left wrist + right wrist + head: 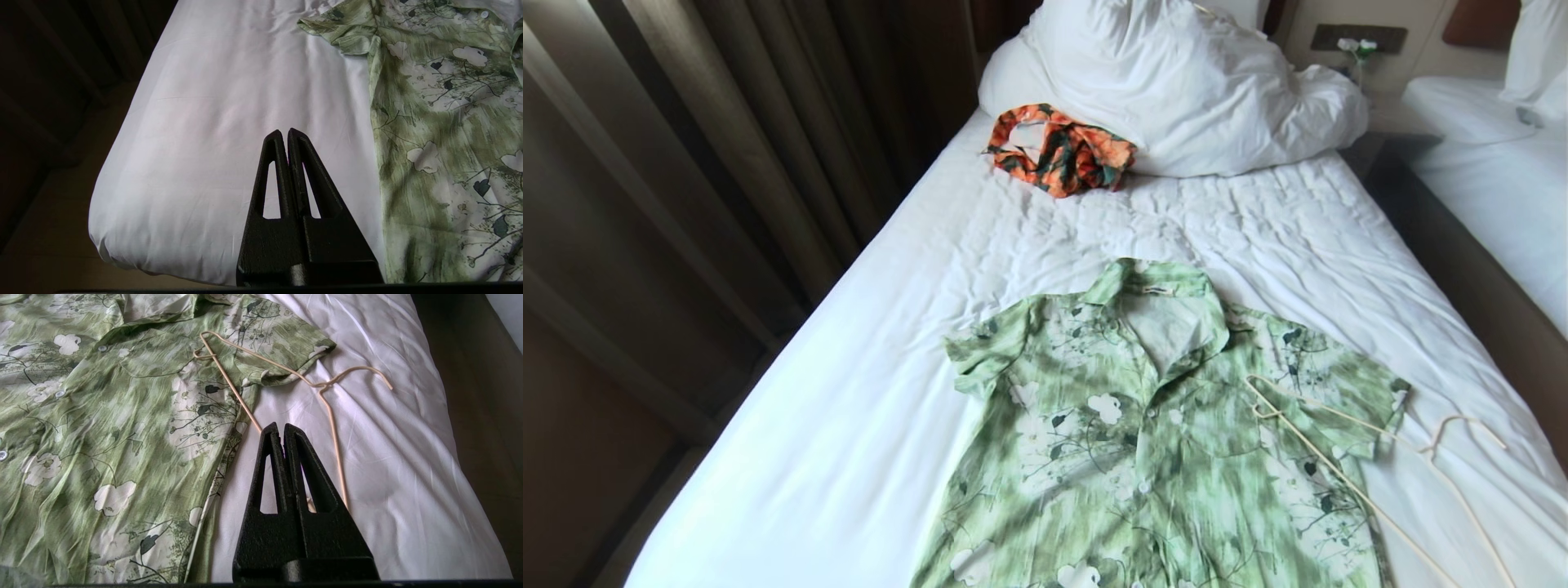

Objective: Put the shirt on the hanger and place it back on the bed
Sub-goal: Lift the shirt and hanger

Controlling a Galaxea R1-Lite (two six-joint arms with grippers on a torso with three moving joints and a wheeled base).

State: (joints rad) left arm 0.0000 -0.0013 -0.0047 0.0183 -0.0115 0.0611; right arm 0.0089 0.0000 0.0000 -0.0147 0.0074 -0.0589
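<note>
Left claw: the left gripper (284, 132) hangs over bare sheet near the bed's left edge, fingers pressed together, holding nothing.
Bed: the bed (866, 343) carries everything; its white sheet is wrinkled, and a duvet (1176, 82) is bunched at the far end.
Orange garment: a crumpled orange garment (1058, 151) lies far off against the duvet, well apart from the shirt.
Shirt: the shirt (1143, 441) lies flat, front up, collar pointing away, just right of the left claw's spot.
Hanger: the hanger (286, 371) rests partly on the shirt's right sleeve and chest, its hook out on the sheet to the right.
Right claw: the right gripper (280, 428) hangs above the hanger's near end, fingers closed and empty.
Stage: nothing is picked up yet.
Risk, hanger: the thin wire lies flat on soft bedding, so a pinch may slip off or gather sheet or sleeve with it.
Risk, shirt: the loose fabric may bunch when the frame is pushed inside.
Risk, mix-up: the orange garment could be taken by mistake.
</note>
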